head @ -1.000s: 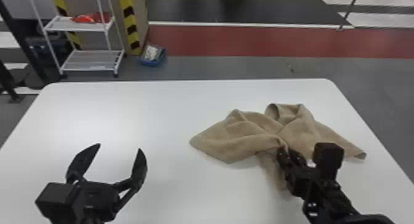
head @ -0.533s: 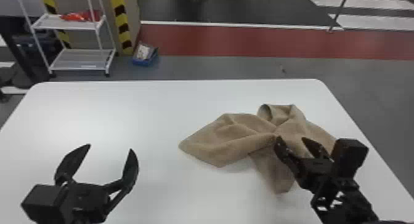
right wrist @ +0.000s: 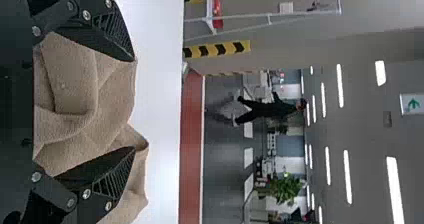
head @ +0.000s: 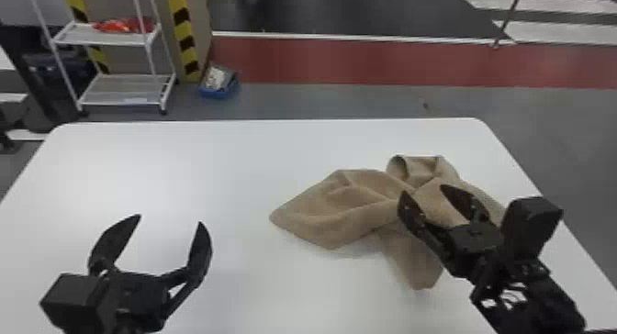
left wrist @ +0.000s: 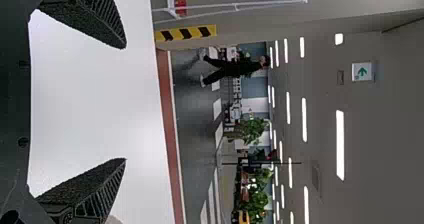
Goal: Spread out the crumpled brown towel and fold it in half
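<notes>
In the head view my left gripper stands open over bare tabletop at the near left; in the left wrist view the same gripper has nothing between its fingers. The brown towel lies crumpled on the right half of the table, one flap pointing left, another toward the near edge, a curled part at the back. My right gripper is open above the towel's right part, hiding some of it. In the right wrist view folds of the towel show behind and between the open fingers of the right gripper.
The white table has its far edge and right edge in view. Beyond it on the floor stand a white shelf rack and a blue bin, both away from the arms.
My right gripper has opened, let go of the towel and come up a little. The near flap now lies more uncovered. The head view has shifted slightly. My left gripper stays open.
</notes>
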Robot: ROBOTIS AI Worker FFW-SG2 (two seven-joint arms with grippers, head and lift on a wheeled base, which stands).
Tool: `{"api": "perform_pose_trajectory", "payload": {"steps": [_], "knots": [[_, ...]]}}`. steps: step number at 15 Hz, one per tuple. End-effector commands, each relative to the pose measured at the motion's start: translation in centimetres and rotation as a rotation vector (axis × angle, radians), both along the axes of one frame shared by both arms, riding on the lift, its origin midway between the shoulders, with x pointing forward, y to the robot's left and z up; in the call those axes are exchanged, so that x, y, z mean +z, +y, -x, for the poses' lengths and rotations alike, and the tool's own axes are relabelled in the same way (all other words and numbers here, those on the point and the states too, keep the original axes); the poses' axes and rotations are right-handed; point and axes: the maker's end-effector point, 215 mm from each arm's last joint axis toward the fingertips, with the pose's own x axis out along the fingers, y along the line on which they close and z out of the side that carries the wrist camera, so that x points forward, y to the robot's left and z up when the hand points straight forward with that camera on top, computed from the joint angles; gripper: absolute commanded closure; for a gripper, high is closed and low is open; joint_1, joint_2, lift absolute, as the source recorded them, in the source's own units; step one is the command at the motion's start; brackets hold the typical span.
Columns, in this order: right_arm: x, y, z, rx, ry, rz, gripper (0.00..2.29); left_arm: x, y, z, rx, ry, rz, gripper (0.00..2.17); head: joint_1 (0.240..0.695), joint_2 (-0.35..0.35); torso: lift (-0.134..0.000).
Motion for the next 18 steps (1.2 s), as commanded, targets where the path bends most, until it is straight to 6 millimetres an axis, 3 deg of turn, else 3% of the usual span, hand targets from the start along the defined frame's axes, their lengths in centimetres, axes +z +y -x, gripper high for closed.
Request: {"api": "perform_pose_trajectory", "payload": {"steps": [1,3,4,7,10,13,15,17,18], "knots": [[-0.2,3.7,0.5,0.104,-0.005,0.098,0.65,-0.1,-0.1,0.0,0.0,0.002,0.0,0.07,0.695,-0.027,-0.125],[-1.4,7.2,1.6,0.217,0.02,0.222,0.68,-0.3,0.0,0.1,0.0,0.005,-0.001,0.07,0.695,0.028,-0.125],[-2.2,7.9,2.1,0.249,0.047,0.263,0.68,-0.3,0.0,0.0,0.002,0.005,-0.002,0.07,0.695,0.028,-0.125],[-4.1,5.5,3.1,0.221,0.153,0.454,0.67,-0.5,0.3,0.1,0.006,0.006,-0.004,0.07,0.695,0.083,-0.125],[-4.5,3.3,3.5,0.173,0.187,0.603,0.67,-0.7,0.2,-0.1,0.003,0.006,-0.004,0.07,0.695,0.055,-0.125],[-4.7,3.5,3.0,0.182,0.189,0.613,0.67,-0.5,-0.6,-0.2,-0.01,0.003,0.003,0.07,0.695,0.03,-0.125],[-6.0,4.0,2.3,0.195,0.218,0.639,0.67,-0.6,-0.4,0.0,-0.006,0.005,0.003,0.07,0.695,0.021,-0.125],[-7.0,4.5,1.9,0.205,0.235,0.687,0.29,-0.6,0.0,0.0,0.0,0.005,-0.002,0.07,0.695,0.025,-0.125],[-6.9,4.9,1.6,0.209,0.228,0.703,0.28,-0.6,0.0,0.1,0.002,0.007,-0.001,0.07,0.695,0.028,-0.125]]}}
